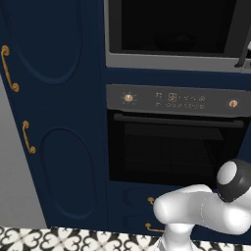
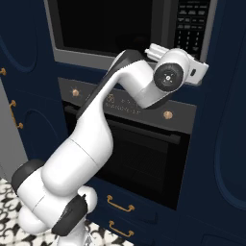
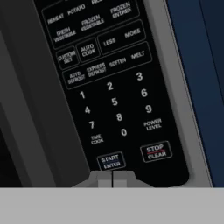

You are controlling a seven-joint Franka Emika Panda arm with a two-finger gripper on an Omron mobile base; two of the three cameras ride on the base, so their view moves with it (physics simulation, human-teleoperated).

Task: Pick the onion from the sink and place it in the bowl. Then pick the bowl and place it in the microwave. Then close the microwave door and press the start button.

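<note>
Left base view: the microwave (image 1: 174, 34) sits built into dark blue cabinetry (image 1: 54, 122) above the oven (image 1: 174, 142), its door (image 1: 171, 27) closed flush, the dark glass window framed in grey-silver. The oven below carries two gold knobs and a dark bar handle. Gold pulls mark the cabinet doors at left, and patterned floor tiles (image 1: 59, 240) run along the bottom edge. The white arm (image 1: 206, 208) enters at lower right.

Right base view: the same stack from the other side. Here the arm (image 2: 96, 125) rises from lower left, bends across the oven front and carries its hand up to the narrow keypad (image 2: 192, 24) at the microwave's right edge, a panel cut off in the left base view. The tool itself is visible beside the wrist, only its fingertips out of sight.

Hand view: the keypad (image 3: 109, 87) close up and tilted, with legible number keys and preset labels. The tool (image 3: 112, 178) is clenched, fingertips (image 3: 104, 179) pressed together with nothing between them, and lies just below the START/ENTER key (image 3: 110, 161); contact with the key cannot be told. The STOP/CLEAR key (image 3: 156, 152) lies beside it. The grey door frame (image 3: 26, 122) borders the panel on one side, blue cabinet (image 3: 197, 65) on the other
</note>
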